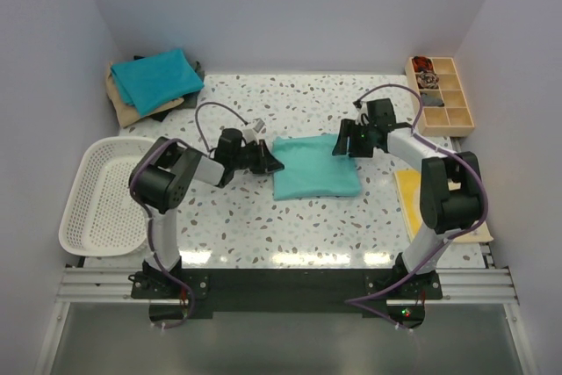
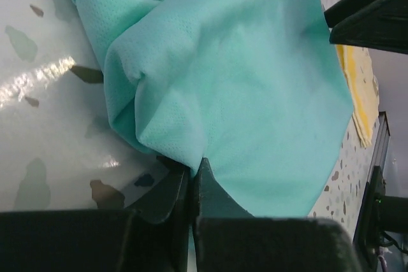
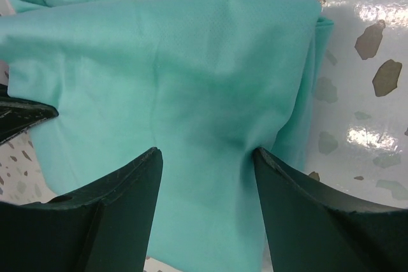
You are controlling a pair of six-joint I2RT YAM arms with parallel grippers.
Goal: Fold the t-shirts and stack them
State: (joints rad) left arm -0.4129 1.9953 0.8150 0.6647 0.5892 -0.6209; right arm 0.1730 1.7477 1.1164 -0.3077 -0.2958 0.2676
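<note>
Overhead view first: sea-green t-shirt (image 1: pixel 316 167) lies folded in the middle of the surface (image 1: pixel 237 226), between both arms, and the teal t-shirt (image 1: pixel 158 79) sits in the far-left corner. Left wrist: left gripper (image 2: pixel 193 173), jaws pinched shut on the sea-green edge. Right wrist: right gripper (image 3: pixel 207 157) hovers over the cloth, jaws spread wide, holding nothing. Best play: right takes its own edge, then both lift level so the fold holds.

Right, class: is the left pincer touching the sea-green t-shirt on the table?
Touching. The left wrist view shows the left pincer shut on the edge of the sea-green t-shirt, with cloth running into the seam between its fingertips.
</note>
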